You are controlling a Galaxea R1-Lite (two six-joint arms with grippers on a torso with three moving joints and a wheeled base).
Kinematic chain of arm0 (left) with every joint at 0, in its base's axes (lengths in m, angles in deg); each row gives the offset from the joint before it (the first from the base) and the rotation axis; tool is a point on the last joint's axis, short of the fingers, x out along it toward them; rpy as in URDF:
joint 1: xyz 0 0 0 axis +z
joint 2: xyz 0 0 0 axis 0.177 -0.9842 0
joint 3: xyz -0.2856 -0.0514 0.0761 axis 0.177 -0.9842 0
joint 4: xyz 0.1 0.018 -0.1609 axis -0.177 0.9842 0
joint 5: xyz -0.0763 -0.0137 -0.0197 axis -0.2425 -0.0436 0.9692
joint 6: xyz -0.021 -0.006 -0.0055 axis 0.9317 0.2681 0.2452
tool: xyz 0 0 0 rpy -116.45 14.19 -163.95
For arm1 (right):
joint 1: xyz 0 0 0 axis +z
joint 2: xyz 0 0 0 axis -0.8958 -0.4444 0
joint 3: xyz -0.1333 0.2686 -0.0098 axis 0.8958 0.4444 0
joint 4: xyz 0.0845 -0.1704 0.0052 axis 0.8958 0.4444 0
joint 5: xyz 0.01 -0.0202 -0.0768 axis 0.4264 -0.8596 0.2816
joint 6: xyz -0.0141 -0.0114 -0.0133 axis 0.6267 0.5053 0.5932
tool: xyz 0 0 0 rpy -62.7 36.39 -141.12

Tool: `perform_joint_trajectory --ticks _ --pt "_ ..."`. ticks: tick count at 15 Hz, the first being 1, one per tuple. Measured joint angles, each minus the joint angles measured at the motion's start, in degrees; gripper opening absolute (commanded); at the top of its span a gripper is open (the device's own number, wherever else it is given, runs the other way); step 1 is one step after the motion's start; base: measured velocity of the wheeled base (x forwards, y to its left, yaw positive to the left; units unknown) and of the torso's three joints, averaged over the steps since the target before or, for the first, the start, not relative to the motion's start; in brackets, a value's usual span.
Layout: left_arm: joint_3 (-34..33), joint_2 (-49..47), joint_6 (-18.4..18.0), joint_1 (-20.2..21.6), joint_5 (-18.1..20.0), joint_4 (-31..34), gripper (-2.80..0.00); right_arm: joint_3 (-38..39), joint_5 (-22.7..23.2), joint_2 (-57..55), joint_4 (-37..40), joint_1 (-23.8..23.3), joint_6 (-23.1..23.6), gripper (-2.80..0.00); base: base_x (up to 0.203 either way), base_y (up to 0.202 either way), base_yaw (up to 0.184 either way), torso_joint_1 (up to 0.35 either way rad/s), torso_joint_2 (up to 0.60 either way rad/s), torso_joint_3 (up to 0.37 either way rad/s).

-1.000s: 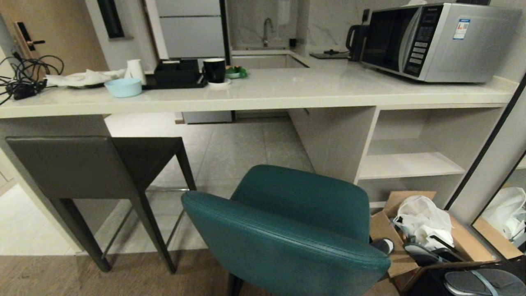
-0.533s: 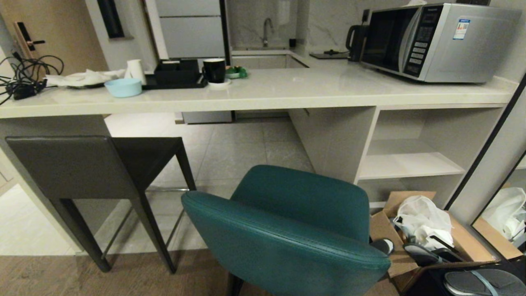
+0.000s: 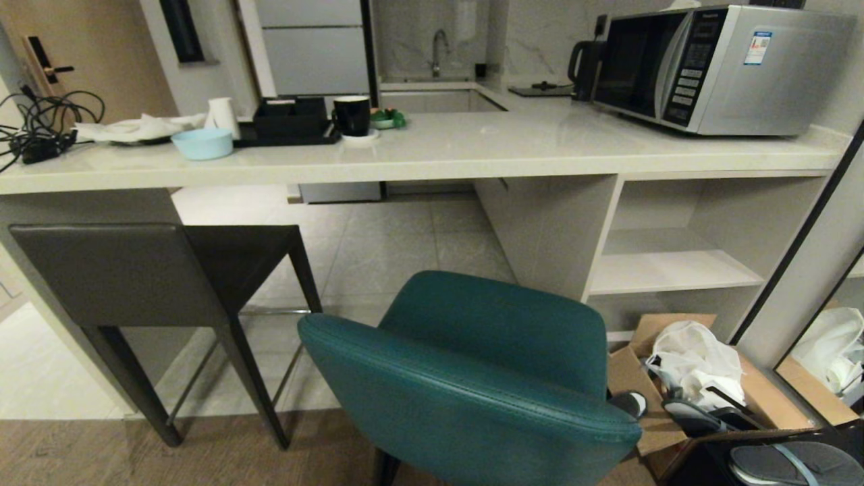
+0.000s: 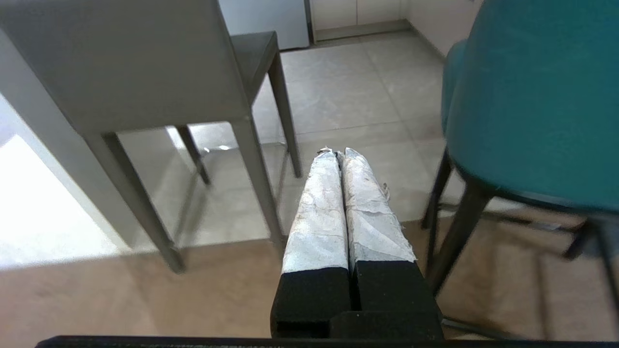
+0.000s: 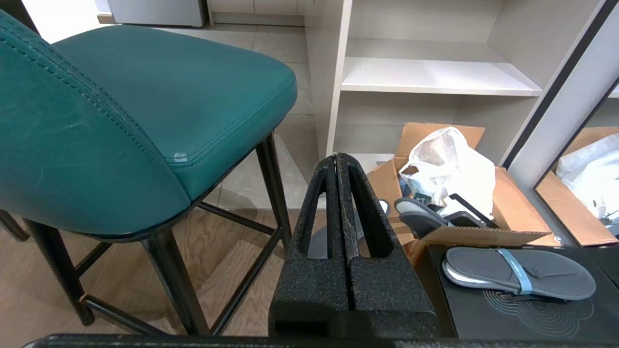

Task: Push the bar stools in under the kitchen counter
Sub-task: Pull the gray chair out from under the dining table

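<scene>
The kitchen counter (image 3: 472, 152) spans the head view. The dark grey-brown bar stool (image 3: 121, 273) stands at the left, its seat partly under the slab. The teal bar stool (image 3: 472, 378) stands nearer me at centre, clear of the counter's edge, its back towards me. Neither arm shows in the head view. My left gripper (image 4: 337, 153) is shut and empty, low between the grey stool (image 4: 125, 63) and the teal stool (image 4: 537, 96), touching neither. My right gripper (image 5: 336, 155) is shut and empty, beside the teal stool's (image 5: 145, 106) right side.
A microwave (image 3: 722, 67), black mug (image 3: 352, 115), blue bowl (image 3: 202, 143) and cables (image 3: 40, 131) sit on the counter. Open white shelves (image 3: 675, 270) stand at the right. On the floor there, a cardboard box (image 3: 682, 391) with a plastic bag, and a slipper (image 5: 520, 273) on a black box.
</scene>
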Motion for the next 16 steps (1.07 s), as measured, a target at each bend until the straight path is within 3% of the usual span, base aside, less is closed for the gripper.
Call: perform_joint_trajectory --ticks 3,10,16 --pt "0.00 -0.01 1.38 0.00 -0.17 -0.01 -2.80 0.00 0.00 0.00 0.13 0.00 0.38 -2.80 -0.046 0.000 -0.002 0.005 0.00 -0.001" --pt "0.00 -0.01 1.77 0.00 -0.39 0.00 -2.80 0.00 -0.01 0.00 0.20 0.00 0.28 -2.80 -0.182 0.000 -0.001 0.000 0.00 0.001" --pt "0.00 -0.04 1.88 0.00 -0.39 0.00 -2.80 0.00 0.00 0.00 0.20 0.00 0.25 -2.80 0.000 0.013 0.000 0.000 0.00 0.000"
